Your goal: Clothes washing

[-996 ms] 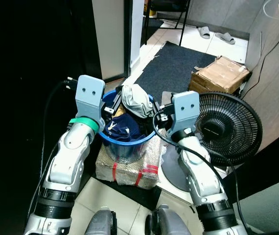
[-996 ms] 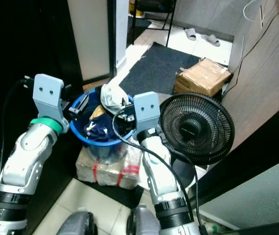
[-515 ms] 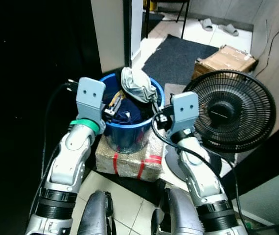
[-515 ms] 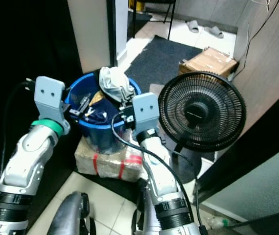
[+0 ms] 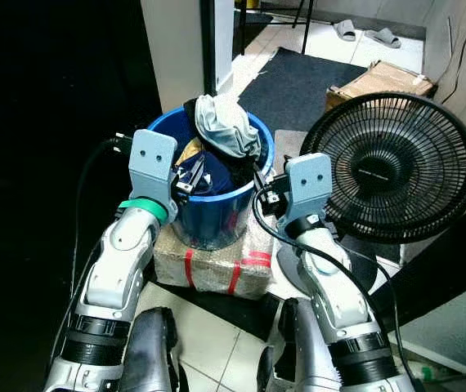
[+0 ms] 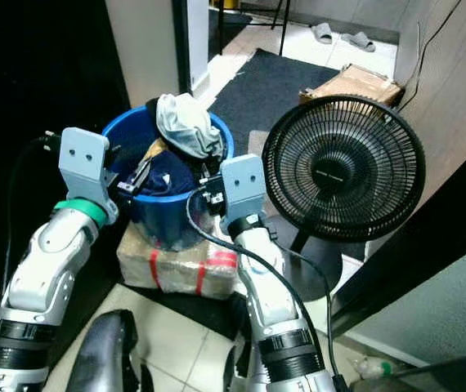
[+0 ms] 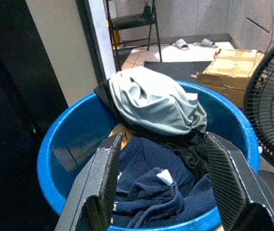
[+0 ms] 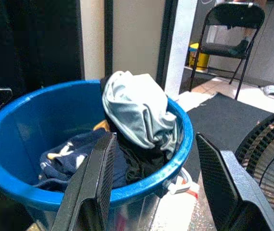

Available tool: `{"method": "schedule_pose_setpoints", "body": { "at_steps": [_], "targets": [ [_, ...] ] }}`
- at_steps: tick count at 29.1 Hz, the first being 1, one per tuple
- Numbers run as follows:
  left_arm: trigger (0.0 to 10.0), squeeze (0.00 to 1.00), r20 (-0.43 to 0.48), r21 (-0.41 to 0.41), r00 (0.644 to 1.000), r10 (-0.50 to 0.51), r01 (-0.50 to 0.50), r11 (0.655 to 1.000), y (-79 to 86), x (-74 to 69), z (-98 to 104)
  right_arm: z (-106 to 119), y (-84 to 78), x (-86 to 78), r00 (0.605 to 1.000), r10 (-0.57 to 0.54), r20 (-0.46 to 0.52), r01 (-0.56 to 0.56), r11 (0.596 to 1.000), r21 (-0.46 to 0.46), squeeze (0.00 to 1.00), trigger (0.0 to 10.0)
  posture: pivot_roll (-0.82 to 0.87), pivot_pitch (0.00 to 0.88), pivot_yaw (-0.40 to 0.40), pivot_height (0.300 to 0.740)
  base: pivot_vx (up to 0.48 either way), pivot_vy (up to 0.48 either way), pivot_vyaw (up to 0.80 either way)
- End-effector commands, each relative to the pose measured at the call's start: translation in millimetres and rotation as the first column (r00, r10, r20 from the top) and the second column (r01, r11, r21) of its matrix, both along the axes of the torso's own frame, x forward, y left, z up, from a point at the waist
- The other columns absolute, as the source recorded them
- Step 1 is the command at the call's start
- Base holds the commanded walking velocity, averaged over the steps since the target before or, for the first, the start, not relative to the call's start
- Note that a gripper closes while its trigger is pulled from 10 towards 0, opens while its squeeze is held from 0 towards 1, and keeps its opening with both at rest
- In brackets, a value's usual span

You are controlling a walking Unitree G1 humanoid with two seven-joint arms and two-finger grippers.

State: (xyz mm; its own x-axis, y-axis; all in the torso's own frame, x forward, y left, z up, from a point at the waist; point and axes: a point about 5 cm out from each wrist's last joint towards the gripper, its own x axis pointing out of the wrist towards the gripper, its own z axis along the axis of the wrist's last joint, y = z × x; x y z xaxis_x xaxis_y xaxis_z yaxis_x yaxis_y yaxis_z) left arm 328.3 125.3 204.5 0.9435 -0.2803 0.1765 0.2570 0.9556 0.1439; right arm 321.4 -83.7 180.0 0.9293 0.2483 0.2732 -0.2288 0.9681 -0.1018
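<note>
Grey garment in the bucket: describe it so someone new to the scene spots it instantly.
Start at the big black floor fan; right beside it, on the robot's left, a blue plastic bucket sits on a wrapped parcel with red tape. The grey garment is heaped at the bucket's far rim, above the rest. It is the only pale, light grey piece; the clothes beneath are navy.

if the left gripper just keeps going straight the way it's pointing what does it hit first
Most likely the clothes in the blue bucket. The open left gripper points over the near rim at the navy garment, with the grey garment heaped behind it. Depth is unclear, so it might clip the rim first.
</note>
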Motion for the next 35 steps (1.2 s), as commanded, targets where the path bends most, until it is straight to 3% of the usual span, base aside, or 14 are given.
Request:
{"method": "schedule_pose_setpoints", "body": {
  "at_steps": [1,20,28,35],
  "targets": [
    [10.0,0.00,-0.015,-0.004,1.000,0.005,-0.005,1.000,0.8,-0.7,-5,-4,0.5,-0.5,1.000,0.006,-0.012,-0.006,1.000,0.001,0.00,10.0,0.03,0.093,0.038,0.504,0.000,0.000,0.00],
    [10.0,0.00,-0.013,-0.044,1.000,0.014,-0.015,0.999,2.3,2.2,1,-4,0.3,-1.5,1.000,0.010,-0.013,-0.010,1.000,0.000,0.00,10.0,0.03,0.100,0.037,0.439,0.000,0.000,0.00],
    [10.0,0.00,-0.014,-0.069,1.000,0.002,-0.003,0.998,-7.1,8.0,6,0,5.4,4.6,1.000,0.029,-0.009,-0.029,1.000,0.006,0.00,10.0,0.03,0.112,0.027,0.439,0.000,0.000,0.00],
    [10.0,0.00,-0.043,-0.118,0.999,0.030,-0.035,0.992,-4.1,10.4,6,14,11.7,12.7,0.998,0.053,0.029,-0.054,0.999,0.009,0.00,10.0,0.04,0.117,0.023,0.439,0.000,0.000,0.00]
  ]
}}
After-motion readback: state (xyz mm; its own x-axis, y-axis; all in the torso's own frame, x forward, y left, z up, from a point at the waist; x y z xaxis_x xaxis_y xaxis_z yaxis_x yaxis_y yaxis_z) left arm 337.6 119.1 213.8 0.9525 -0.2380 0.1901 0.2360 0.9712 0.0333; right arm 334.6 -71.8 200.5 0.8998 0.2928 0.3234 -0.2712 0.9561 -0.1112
